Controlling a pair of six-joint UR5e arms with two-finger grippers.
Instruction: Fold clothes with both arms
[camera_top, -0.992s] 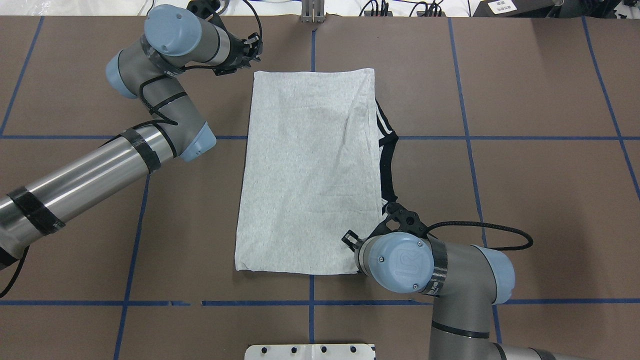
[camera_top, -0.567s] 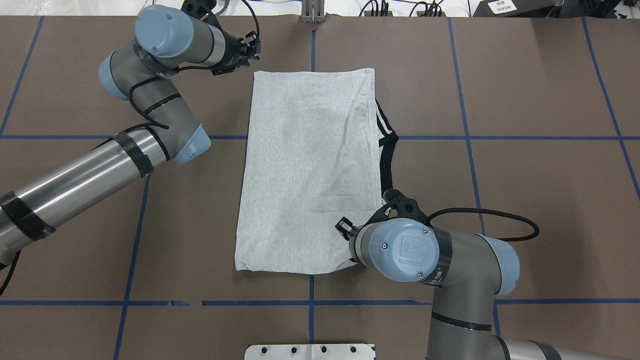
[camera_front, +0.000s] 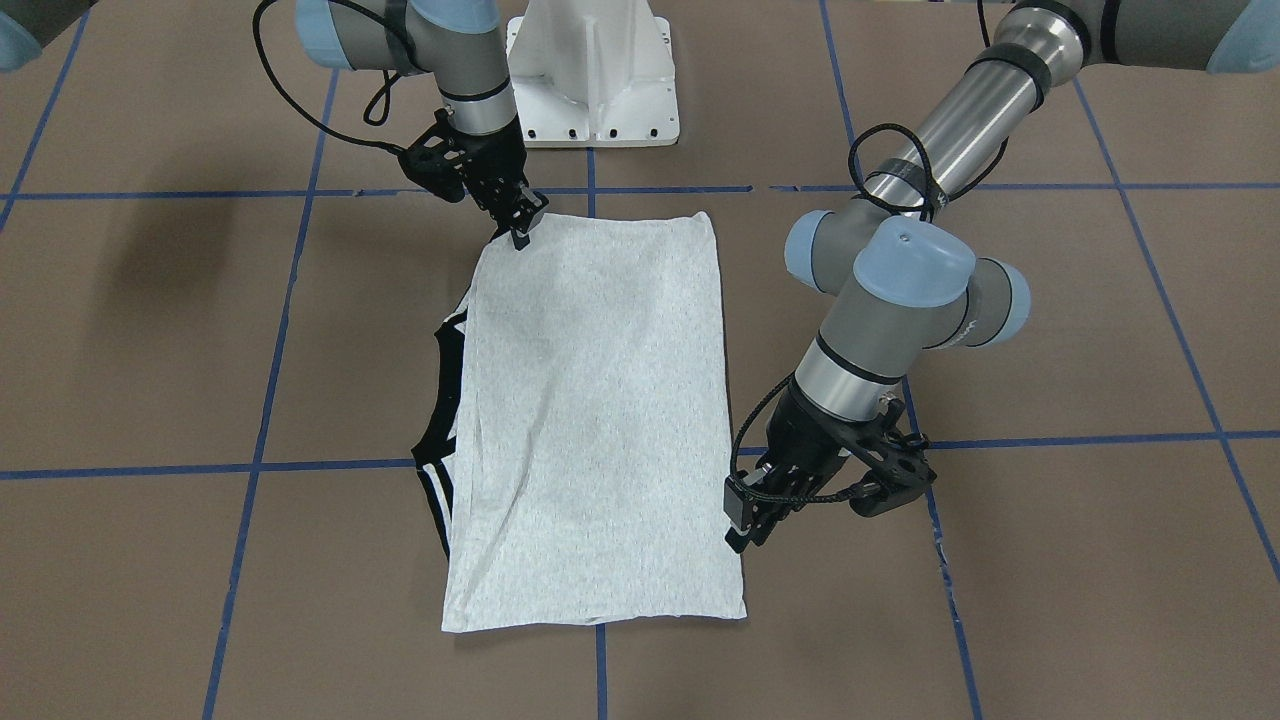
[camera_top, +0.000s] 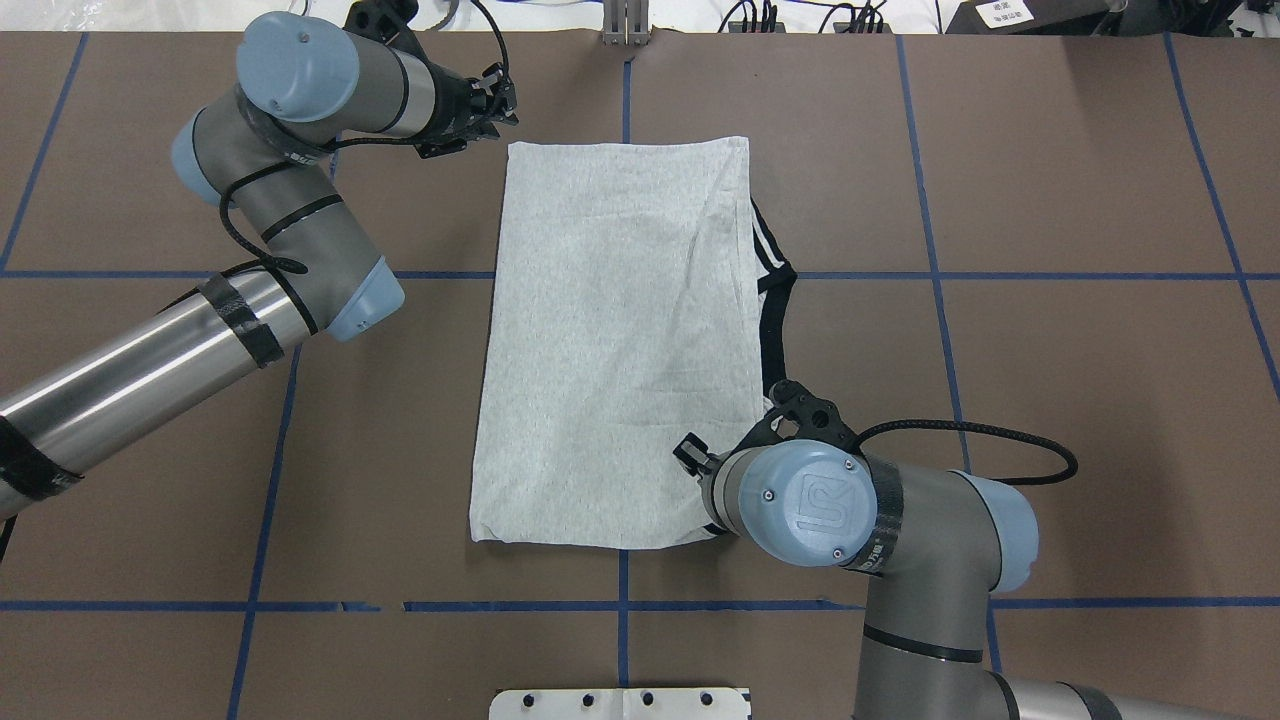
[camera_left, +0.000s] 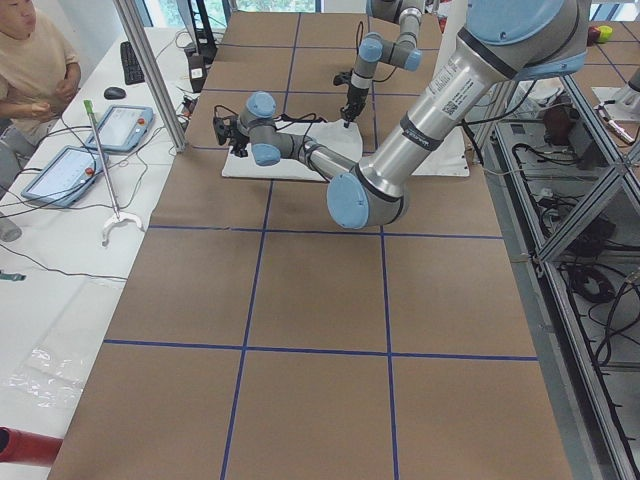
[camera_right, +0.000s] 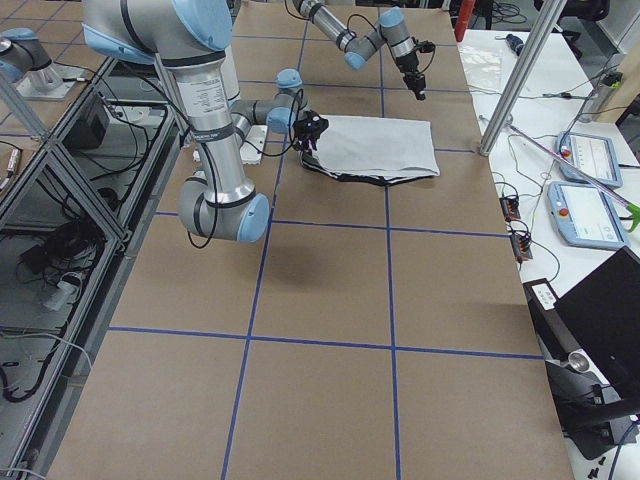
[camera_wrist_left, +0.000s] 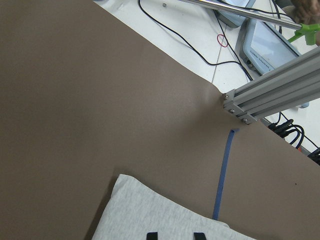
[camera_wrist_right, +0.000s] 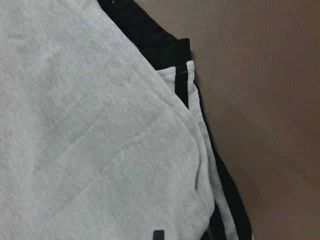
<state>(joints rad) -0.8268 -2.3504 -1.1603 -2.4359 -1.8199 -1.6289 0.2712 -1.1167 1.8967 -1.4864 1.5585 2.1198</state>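
Observation:
The light grey T-shirt (camera_top: 620, 340) lies flat on the brown table, folded into a tall rectangle with its plain side up. Its black collar and striped shoulder (camera_top: 772, 300) stick out on the right edge. My left gripper (camera_front: 742, 528) is open and hovers well above the shirt's far left corner (camera_wrist_left: 145, 210). My right gripper (camera_front: 522, 230) is low at the shirt's near right corner. In the right wrist view one fingertip (camera_wrist_right: 158, 234) rests on top of the cloth (camera_wrist_right: 75, 125) and the other is hidden under it. The corner is slightly bunched.
The white pedestal (camera_front: 590, 80) stands at the table's near edge. An aluminium post (camera_top: 625, 22) and cables lie past the far edge. Blue tape lines (camera_top: 930, 275) cross the table. A person (camera_left: 30, 60) sits beyond the table's far edge, with tablets.
The left arm's elbow swung left while its gripper stayed by the far left corner. The right wrist shifted slightly towards the shirt, and the near right corner bunched up.

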